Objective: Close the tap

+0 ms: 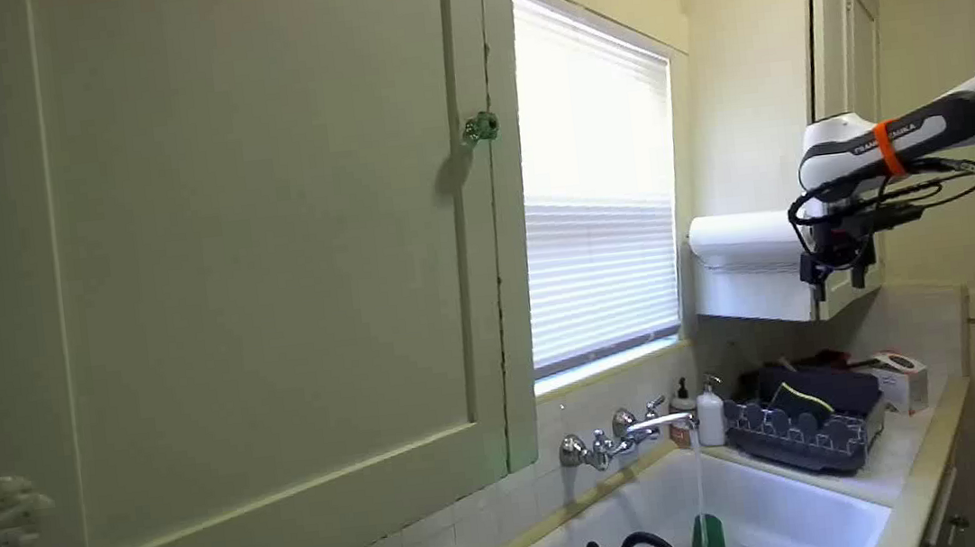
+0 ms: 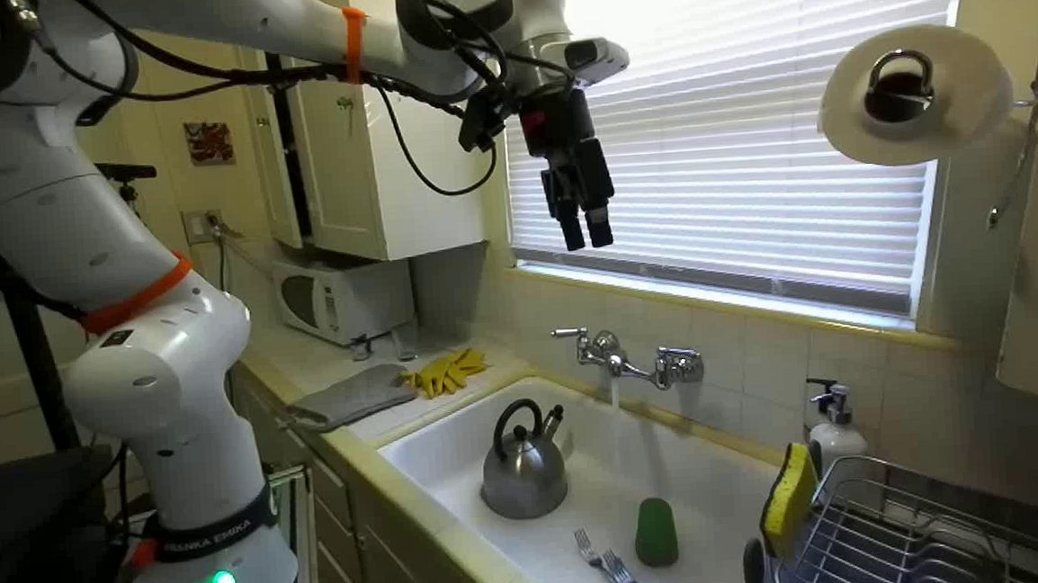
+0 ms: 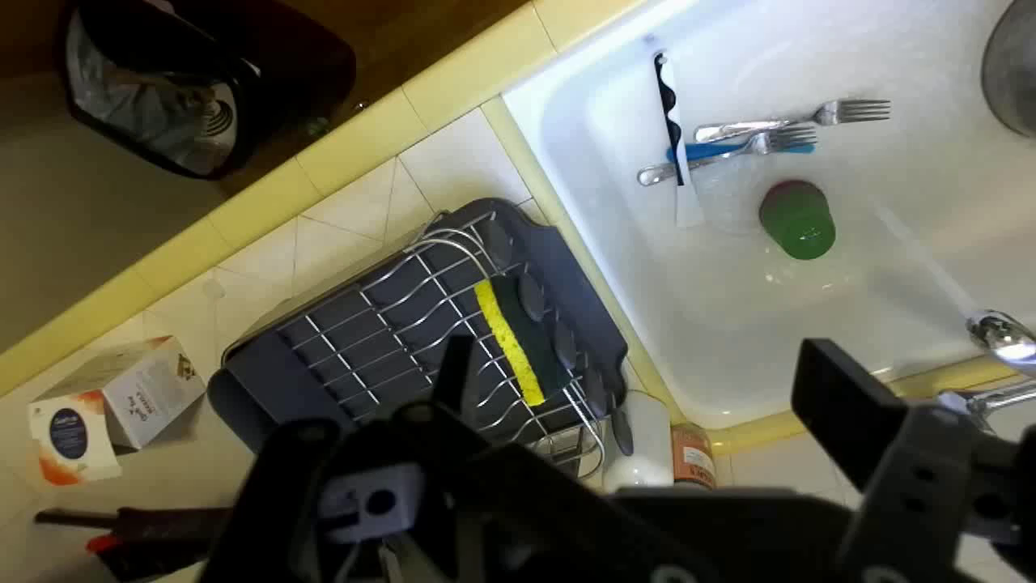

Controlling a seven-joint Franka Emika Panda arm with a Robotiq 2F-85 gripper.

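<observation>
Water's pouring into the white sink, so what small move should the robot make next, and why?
Probably ease the open, black two-fingered tool across and down toward the shiny chrome wall-mounted tap: a thin stream of water falls from it, and in the wrist view the tap lies off at the right edge.

The tap (image 2: 614,363) is smooth, glossy metal.

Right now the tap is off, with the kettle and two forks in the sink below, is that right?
Not quite: the tap is running. Both exterior views show water falling from it into the sink. The kettle and two forks are indeed in there.
</observation>
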